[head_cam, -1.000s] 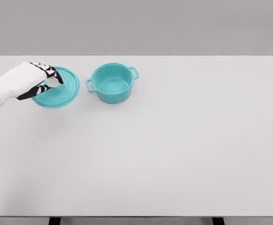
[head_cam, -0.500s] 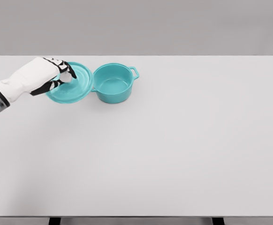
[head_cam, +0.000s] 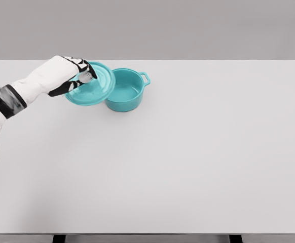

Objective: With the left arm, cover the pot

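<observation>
in the head view the left hand, fingers pinching the knob, is carrying the teal lid rightward off the tabletop, now overlapping the open pot's left rim, so covering is looking close.

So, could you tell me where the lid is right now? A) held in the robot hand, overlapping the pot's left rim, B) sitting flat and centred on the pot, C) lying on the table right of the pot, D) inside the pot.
A: the left robot hand grips the lid by its knob, tilted, and it covers only the left edge of the pot, whose inside is mostly open to view.
</observation>
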{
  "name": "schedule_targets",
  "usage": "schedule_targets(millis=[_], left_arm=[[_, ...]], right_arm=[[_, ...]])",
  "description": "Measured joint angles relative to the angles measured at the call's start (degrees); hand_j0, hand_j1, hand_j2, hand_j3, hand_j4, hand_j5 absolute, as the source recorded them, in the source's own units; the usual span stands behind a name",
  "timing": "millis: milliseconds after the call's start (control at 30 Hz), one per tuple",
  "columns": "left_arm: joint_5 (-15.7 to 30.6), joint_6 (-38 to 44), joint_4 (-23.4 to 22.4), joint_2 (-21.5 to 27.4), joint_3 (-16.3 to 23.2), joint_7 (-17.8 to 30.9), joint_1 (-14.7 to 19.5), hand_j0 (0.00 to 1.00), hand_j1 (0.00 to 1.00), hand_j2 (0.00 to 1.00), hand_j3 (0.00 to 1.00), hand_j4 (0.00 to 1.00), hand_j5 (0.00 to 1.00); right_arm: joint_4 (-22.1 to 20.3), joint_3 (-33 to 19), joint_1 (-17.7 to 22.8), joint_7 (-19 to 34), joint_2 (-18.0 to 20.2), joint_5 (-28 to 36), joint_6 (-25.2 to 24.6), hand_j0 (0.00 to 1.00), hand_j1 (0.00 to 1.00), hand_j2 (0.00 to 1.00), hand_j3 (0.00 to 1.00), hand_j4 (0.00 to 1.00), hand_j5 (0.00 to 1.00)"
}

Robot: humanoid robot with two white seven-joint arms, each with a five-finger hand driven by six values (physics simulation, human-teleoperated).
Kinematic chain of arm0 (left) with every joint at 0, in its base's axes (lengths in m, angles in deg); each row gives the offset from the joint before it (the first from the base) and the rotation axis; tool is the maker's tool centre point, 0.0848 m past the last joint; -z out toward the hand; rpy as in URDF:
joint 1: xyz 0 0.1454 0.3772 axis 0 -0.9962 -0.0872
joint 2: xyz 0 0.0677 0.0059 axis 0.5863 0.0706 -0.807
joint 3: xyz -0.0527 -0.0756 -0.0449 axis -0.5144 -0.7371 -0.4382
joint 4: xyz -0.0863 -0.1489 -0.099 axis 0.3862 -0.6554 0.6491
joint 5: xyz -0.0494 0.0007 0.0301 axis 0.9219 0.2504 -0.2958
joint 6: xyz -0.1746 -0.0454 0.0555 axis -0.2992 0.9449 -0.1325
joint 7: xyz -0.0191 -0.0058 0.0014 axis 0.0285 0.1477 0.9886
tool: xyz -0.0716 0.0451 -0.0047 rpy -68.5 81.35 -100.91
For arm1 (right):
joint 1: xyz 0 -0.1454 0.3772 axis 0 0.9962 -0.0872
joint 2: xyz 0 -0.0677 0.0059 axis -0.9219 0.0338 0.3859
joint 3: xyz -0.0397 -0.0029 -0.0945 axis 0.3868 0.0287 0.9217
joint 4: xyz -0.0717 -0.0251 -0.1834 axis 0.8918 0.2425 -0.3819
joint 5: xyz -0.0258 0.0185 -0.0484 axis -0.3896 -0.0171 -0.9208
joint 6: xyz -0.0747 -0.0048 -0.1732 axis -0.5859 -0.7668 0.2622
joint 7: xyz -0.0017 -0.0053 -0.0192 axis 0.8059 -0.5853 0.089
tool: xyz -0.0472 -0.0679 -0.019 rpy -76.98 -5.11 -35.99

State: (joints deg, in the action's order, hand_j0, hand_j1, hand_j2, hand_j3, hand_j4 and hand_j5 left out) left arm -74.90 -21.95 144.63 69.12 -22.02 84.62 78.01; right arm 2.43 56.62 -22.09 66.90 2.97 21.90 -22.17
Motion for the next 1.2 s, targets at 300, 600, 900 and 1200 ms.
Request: schedule_targets(millis=[300, 600, 900, 1200], left_arm=[[-0.58, 0.0, -5.36, -2.81, 2.71, 0.02, 4.22, 0.49, 0.49, 0.49, 0.49, 0.49, 0.49], [-2.09, -0.01, -10.19, -5.9, 3.94, 0.02, 7.12, 0.49, 0.49, 0.49, 0.49, 0.49, 0.49], [-2.87, -0.02, -13.56, -7.98, 6.1, 0.06, 9.14, 0.49, 0.49, 0.49, 0.49, 0.49, 0.49], [-3.71, 0.0, -17.12, -8.74, 6.31, 0.06, 10.81, 0.49, 0.49, 0.49, 0.49, 0.49, 0.49]], right_arm=[[-0.03, 0.0, 0.0, 0.0, 0.0, 0.0, 0.0, 1.0, 1.0, 1.0, 1.0, 1.0, 1.0], [-0.04, 0.0, -0.09, 0.0, 0.0, 0.0, 0.0, 1.0, 1.0, 1.0, 1.0, 1.0, 1.0], [-0.02, 0.0, 0.0, 0.0, 0.0, 0.0, 0.0, 1.0, 1.0, 1.0, 1.0, 1.0, 1.0], [-0.02, 0.0, 0.0, 0.0, 0.0, 0.0, 0.0, 1.0, 1.0, 1.0, 1.0, 1.0, 1.0]])
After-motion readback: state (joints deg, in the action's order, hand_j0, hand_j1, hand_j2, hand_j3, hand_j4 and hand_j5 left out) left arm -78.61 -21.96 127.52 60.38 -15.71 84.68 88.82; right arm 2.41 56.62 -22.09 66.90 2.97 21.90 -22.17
